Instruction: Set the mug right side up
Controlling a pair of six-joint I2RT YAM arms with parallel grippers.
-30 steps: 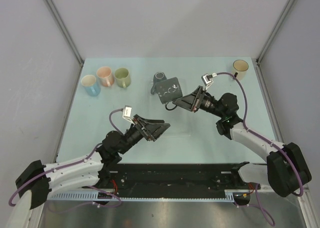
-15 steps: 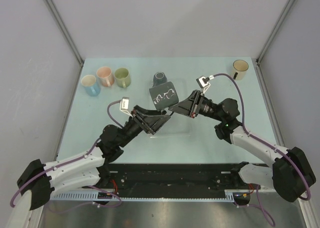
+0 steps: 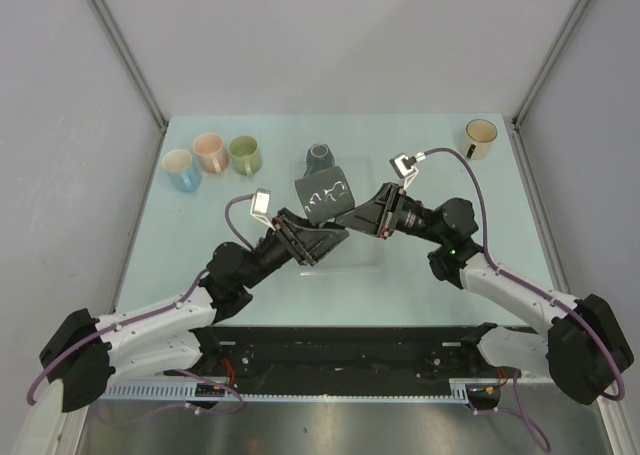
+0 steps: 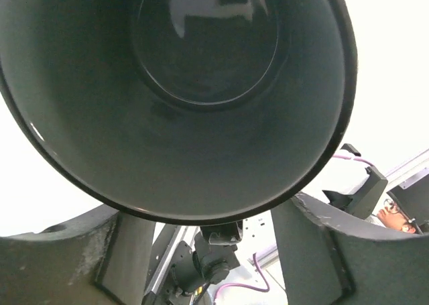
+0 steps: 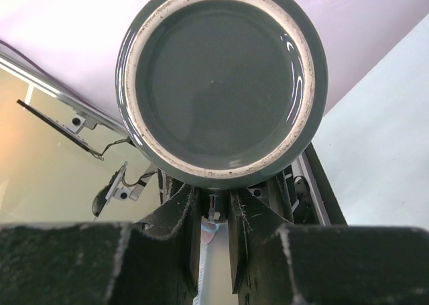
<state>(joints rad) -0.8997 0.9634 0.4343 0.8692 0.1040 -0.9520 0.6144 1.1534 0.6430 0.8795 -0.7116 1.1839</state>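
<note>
left gripper (image 3: 322,231) has swung in from 7 o'clock, fingers spread either side of the handle. dark mug (image 3: 322,193) hangs above the table (image 3: 175,240) centre, drifted left. its mouth is at 9 o'clock, base at 3, long axis near level. right gripper (image 3: 348,215) pinches it, so the handover looks ready.

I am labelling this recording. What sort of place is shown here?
Probably a robot test cell in a lab: grey panel walls, a pale-green table, and the left arm and right arm at a dark mug.
</note>
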